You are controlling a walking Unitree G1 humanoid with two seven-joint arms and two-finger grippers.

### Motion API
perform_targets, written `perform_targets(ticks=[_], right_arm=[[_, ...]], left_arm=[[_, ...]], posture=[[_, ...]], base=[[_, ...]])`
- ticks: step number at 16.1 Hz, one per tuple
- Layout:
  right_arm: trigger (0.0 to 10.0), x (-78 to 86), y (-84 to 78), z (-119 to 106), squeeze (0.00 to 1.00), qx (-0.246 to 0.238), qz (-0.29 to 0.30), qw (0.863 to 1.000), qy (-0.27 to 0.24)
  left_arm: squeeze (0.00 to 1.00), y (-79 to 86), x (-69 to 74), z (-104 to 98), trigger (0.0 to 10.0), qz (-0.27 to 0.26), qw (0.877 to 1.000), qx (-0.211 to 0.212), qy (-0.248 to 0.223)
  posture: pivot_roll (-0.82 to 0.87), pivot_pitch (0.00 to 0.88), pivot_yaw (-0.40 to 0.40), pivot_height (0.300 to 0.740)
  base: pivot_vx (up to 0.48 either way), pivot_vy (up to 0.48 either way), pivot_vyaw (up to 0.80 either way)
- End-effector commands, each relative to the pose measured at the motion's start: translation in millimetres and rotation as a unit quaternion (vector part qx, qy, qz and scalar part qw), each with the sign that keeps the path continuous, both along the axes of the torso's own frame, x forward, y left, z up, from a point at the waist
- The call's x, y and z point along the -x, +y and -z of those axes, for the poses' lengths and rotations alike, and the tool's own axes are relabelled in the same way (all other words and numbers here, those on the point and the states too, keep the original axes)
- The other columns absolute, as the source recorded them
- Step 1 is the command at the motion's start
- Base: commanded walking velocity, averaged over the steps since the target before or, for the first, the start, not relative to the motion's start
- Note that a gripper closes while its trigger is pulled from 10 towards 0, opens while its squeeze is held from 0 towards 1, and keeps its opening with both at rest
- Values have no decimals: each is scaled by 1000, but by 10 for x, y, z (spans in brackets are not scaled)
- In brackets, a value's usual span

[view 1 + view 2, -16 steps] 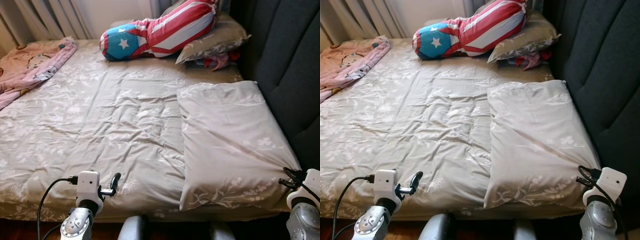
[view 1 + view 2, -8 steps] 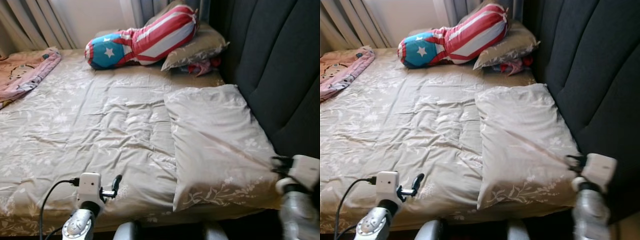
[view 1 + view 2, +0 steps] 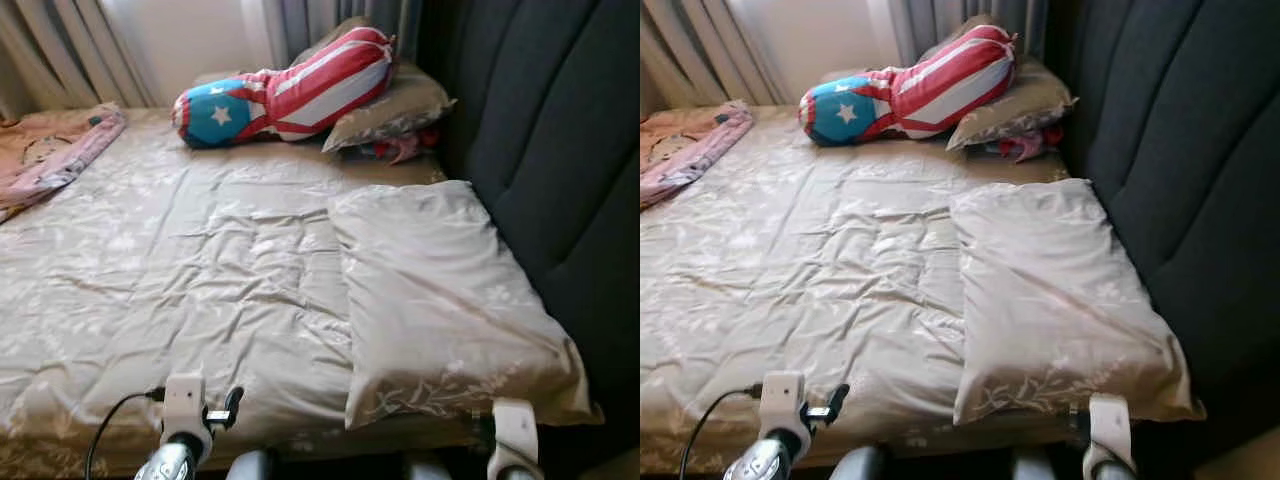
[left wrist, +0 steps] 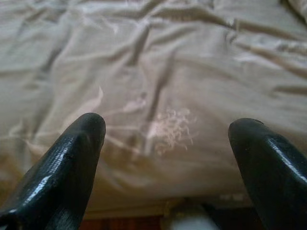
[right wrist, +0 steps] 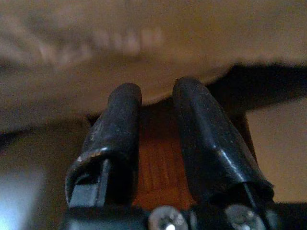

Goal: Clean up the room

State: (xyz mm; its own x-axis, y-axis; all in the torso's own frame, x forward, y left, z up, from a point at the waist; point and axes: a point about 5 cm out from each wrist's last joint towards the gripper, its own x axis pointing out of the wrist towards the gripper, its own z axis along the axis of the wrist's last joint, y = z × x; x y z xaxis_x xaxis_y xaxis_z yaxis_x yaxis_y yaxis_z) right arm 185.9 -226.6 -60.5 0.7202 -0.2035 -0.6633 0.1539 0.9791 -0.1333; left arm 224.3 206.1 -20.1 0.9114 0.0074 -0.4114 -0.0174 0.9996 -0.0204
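Bed (image 3: pixel 150 290) before the robot, side edge nearest. Left gripper (image 4: pixel 165 139) spread wide above the duvet (image 3: pixel 230 260); right gripper (image 5: pixel 156 124) nearly closed, empty, below the pillow (image 3: pixel 440 300) lying against the headboard (image 3: pixel 560 150).

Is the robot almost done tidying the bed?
Partly, it seems. The near pillow lies flat by the headboard. Nothing is in hand: the left gripper is open over the quilt. The pink blanket lies bunched up, and the striped cushion leans on the far pillow.
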Motion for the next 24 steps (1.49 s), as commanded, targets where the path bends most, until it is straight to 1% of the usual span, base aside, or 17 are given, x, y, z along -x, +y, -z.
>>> perform_targets(ticks=[1, 4, 5, 6, 8, 9, 10, 11, 12, 13, 16, 17, 18, 20, 22, 23, 24], right_arm=[[10000, 28, 66, 52, 0, -4, -15, 1000, 14], [10000, 175, 179, 211, 0, -25, -15, 997, 65], [10000, 189, 190, 225, 0, -25, -16, 997, 70], [10000, 254, 254, 283, 0, -39, -13, 995, 93], [10000, 316, 265, 319, 0, -43, -5, 993, 108], [10000, 316, 265, 319, 0, -43, -5, 993, 108], [10000, 401, 254, 357, 0, -46, 5, 991, 125], [10000, 401, 254, 357, 0, -46, 5, 991, 125], [10000, 370, 275, 347, 0, -51, -8, 992, 116], [10000, 338, 306, 337, 0, -47, -28, 992, 112], [10000, 293, 349, 331, 0, -43, -43, 992, 115], [10000, 238, 364, 312, 0, -45, -44, 992, 110], [10000, 238, 364, 312, 0, -45, -44, 992, 110], [10000, 150, 420, 282, 0, -59, -46, 992, 98], [10000, 173, 455, 298, 0, -55, -60, 991, 107], [10000, 227, 466, 324, 0, -48, -70, 989, 118], [10000, 260, 462, 336, 0, -53, -65, 989, 119]], left_arm=[[0, 13, 11, 46, 10000, -5, 1000, -1, 10], [0, 7, 73, 198, 10000, -7, 999, -5, 51], [0, 16, 79, 215, 10000, -9, 998, -6, 57], [0, 50, 158, 321, 10000, -10, 995, -13, 99], [0, 75, 244, 406, 10000, -13, 991, -17, 133], [0, 75, 244, 406, 10000, -13, 991, -17, 133], [0, 100, 351, 491, 10000, -20, 985, -25, 172], [0, 100, 351, 491, 10000, -20, 985, -25, 172], [0, 119, 456, 561, 10000, -28, 978, -31, 203], [0, 122, 518, 599, 10000, -33, 974, -30, 221], [0, 67, 580, 648, 10000, -29, 970, -24, 240], [0, 53, 546, 638, 10000, -28, 971, -24, 237], [0, 53, 546, 638, 10000, -28, 971, -24, 237], [0, 46, 460, 603, 10000, -34, 973, -22, 229], [0, 43, 450, 605, 10000, -36, 971, -24, 235], [0, 50, 472, 609, 10000, -35, 972, -23, 231], [0, 61, 482, 607, 10000, -32, 973, -24, 227]], posture=[[-58, 10, 23, 666], [-62, 0, 30, 696], [-62, 0, 32, 701], [-66, 0, 45, 716], [-75, 0, 53, 740], [-75, 0, 53, 740], [-75, 0, 51, 740], [-75, 0, 51, 740], [-71, 0, 43, 740], [-78, 0, 42, 740], [-86, 0, 39, 740], [-83, 0, 34, 740], [-83, 0, 34, 740], [-86, 0, 24, 740], [-84, 0, 24, 740], [-86, 0, 22, 740], [-84, 0, 24, 740]], base=[[0, 0, 0], [0, 0, 0], [0, 0, 0], [0, 0, 0], [0, 0, 0], [0, 0, 0], [0, 0, 0], [0, 0, 0], [0, 0, 0], [0, 0, 0], [0, 0, 0], [0, 0, 0], [0, 0, 0], [0, 0, 0], [0, 0, 0], [0, 0, 0], [0, 0, 0]])
